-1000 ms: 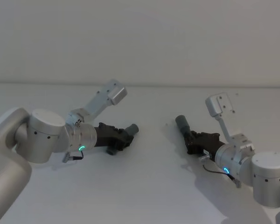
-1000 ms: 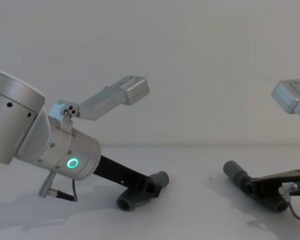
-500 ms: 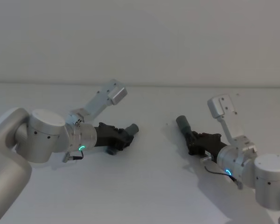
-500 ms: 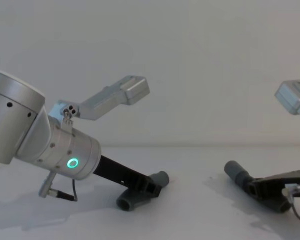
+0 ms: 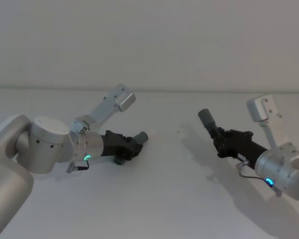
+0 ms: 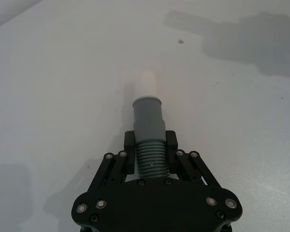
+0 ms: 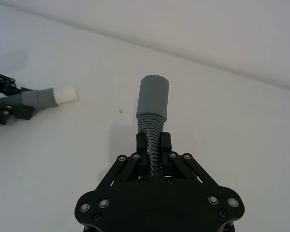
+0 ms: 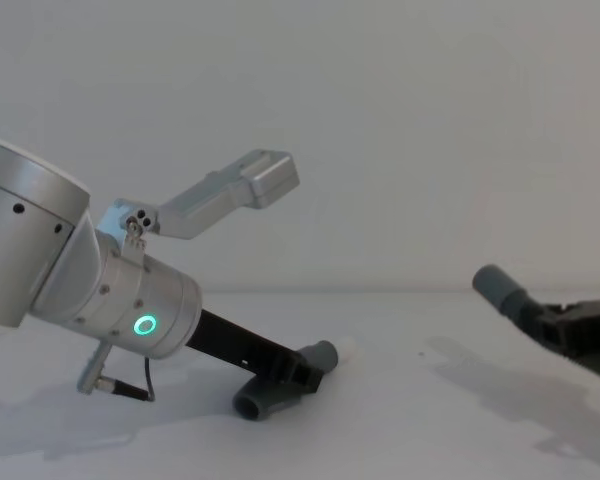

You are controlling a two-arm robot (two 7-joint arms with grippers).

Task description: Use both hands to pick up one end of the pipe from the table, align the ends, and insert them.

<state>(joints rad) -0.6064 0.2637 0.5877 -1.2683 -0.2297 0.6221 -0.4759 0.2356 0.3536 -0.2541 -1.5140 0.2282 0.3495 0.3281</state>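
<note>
On the white table (image 5: 159,199), my left gripper (image 5: 133,145) is shut on one dark-grey pipe piece (image 5: 140,137), which still rests low on the surface. In the left wrist view its fingers (image 6: 129,142) clamp the ribbed part, and the grey end with a white inner sleeve (image 6: 149,83) points away. My right gripper (image 5: 222,140) is shut on the other pipe piece (image 5: 207,118), held above the table with its wide grey collar (image 7: 153,98) pointing forward. The chest view shows this piece (image 8: 500,288) raised at the right edge. The two ends are well apart.
A plain pale wall stands behind the table. Each wrist carries a silver camera bracket (image 5: 118,99) that sticks up over its gripper. Between the two grippers the table is bare, with a shadow (image 5: 229,174) under the right arm.
My right gripper has lifted its pipe piece off the table and moved it up and to the right. The left gripper and its piece have stayed put.
</note>
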